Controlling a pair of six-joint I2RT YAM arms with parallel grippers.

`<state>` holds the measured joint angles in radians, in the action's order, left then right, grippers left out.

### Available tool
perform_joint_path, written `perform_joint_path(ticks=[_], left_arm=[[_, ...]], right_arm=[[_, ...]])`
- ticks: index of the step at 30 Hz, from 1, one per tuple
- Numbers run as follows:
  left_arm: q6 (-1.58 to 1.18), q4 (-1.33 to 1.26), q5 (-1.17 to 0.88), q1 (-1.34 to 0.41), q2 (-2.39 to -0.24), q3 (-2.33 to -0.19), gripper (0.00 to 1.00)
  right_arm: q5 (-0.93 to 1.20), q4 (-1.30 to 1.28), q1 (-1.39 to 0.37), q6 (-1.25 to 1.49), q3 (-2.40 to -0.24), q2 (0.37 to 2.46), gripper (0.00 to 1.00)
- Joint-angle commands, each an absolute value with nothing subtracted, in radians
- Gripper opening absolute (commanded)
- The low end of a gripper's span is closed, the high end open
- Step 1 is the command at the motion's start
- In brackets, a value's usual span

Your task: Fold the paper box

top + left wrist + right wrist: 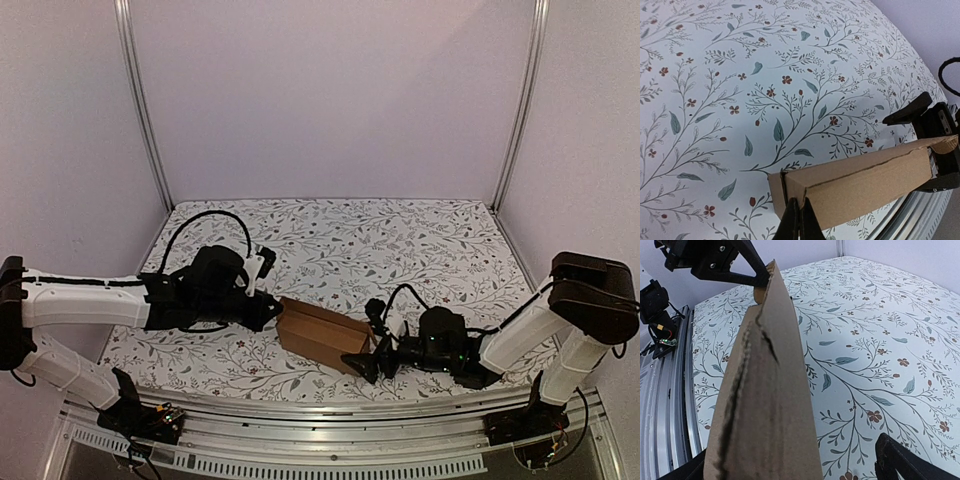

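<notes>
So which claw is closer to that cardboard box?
Left. The left claw is pinched shut on one end of the paper box; the right claw stands open astride the other end, not gripping.

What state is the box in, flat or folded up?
Folded up: the box is a long carton, with top and side faces meeting along a crease. Whether its ends are closed, cannot tell.

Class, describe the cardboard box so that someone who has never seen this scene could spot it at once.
Find the table with the floral cloth and look near the middle of its front edge. There is the paper box, one end pinched by the left hand, the other inside the open right hand. It is the only plain brown thing, a long narrow carton.
</notes>
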<state>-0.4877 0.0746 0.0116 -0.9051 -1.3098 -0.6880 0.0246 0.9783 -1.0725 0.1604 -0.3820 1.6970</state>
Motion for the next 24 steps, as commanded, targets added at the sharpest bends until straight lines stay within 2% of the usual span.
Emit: perform_joint_path(ticks=[1,11,19,24], left_arm=[[-0.514,0.222,-0.003,-0.926,-1.345,-0.666,0.0],[-0.542,0.221,0.047,-0.935,-1.357,-0.672,0.0],[-0.557,0.246,0.077,-0.961,-1.371,-0.71,0.0],[-0.569,0.252,0.095,-0.982,-1.383,-0.727,0.0]], right_arm=[[0.006,0.978,-1.068,0.167,-0.362,1.661,0.99],[0.077,0.802,-1.069,0.192,-0.3,1.445,0.99],[0.039,0.321,-1.068,0.217,-0.393,1.128,0.99],[-0.115,0.065,-1.067,0.326,-0.465,0.969,0.99]])
